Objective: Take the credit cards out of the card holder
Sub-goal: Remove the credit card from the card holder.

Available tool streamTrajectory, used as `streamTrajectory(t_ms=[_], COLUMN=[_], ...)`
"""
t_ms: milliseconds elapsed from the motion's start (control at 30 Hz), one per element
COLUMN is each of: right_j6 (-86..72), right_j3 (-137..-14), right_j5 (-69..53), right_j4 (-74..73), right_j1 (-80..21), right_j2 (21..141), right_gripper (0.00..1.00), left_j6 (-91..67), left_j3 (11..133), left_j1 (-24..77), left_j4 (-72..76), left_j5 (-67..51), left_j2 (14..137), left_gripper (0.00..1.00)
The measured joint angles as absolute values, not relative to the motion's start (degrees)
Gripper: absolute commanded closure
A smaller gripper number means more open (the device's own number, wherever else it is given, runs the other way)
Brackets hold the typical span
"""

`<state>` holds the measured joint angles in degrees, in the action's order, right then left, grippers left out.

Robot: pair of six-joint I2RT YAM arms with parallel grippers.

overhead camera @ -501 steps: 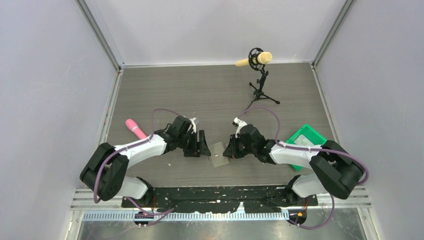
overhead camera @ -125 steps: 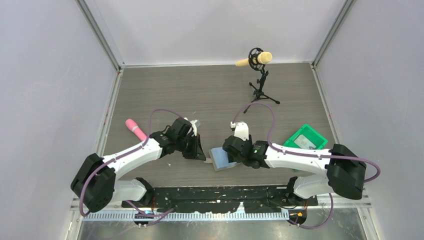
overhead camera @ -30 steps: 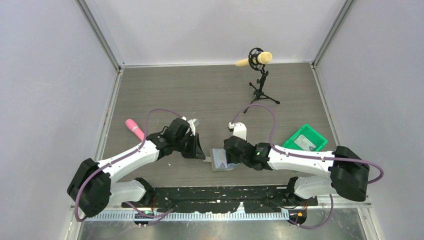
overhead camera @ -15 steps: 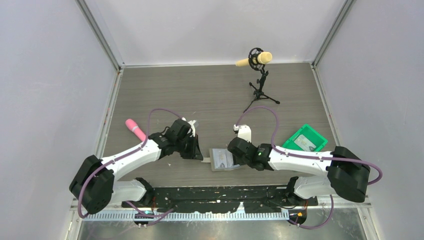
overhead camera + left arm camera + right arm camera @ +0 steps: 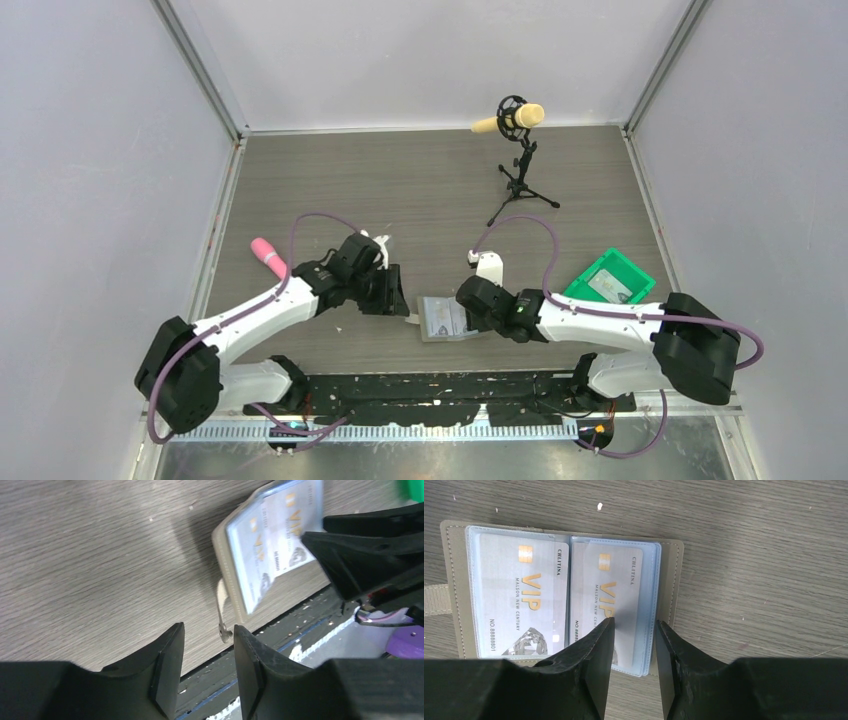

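Card holder (image 5: 674, 575) lies spread open on the wooden table (image 5: 749, 540), between the two arms and close to the table's near edge. Its two credit cards (image 5: 521, 600) sit one in each clear pocket. The right-hand one's lower edge is partly hidden by the right gripper (image 5: 634, 630), whose fingers stand partly apart over the right-hand card with nothing gripped between them. Whether the fingertips touch the pocket cannot be told.

From overhead the card print is too small to read and the right gripper's fingertips are hard to make out under its wrist. The right wrist view shows gold "VIP" lettering. Only the left wrist view shows the metal snap (image 5: 226, 632) at the end of the card holder's strap (image 5: 219, 597), just beyond the left gripper (image 5: 206, 645), which is partly open and empty. A green bin (image 5: 610, 280) sits well apart to the right, its contents unclear.
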<state>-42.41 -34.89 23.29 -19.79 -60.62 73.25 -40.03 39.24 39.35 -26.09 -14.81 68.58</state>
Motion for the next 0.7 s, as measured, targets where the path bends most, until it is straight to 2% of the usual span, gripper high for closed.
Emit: streamTrajectory(t_ms=[267, 433, 500, 700], right_j6=[-42.6, -42.7, -42.7, -43.3], right_j3=[-34.9, -34.8, -34.8, -35.3], right_j5=[23.2, 23.2, 23.2, 23.2], right_j4=[-19.7, -19.8, -19.8, -22.3], right_j1=[-60.6, -60.6, -60.6, -60.6], right_j2=[73.0, 72.4, 71.9, 69.7], right_gripper=[0.57, 0.57, 0.54, 0.53], left_j6=[-41.9, -44.6, -45.3, -46.7], left_j3=[42.2, 42.3, 42.3, 41.6], left_j1=[39.4, 39.7, 39.9, 40.5], left_j4=[-24.8, -20.8, -18.2, -9.2], left_j5=[-18.8, -22.2, -23.6, -26.2], left_j2=[66.0, 66.0, 67.1, 74.7], left_gripper=[0.54, 0.64, 0.68, 0.76])
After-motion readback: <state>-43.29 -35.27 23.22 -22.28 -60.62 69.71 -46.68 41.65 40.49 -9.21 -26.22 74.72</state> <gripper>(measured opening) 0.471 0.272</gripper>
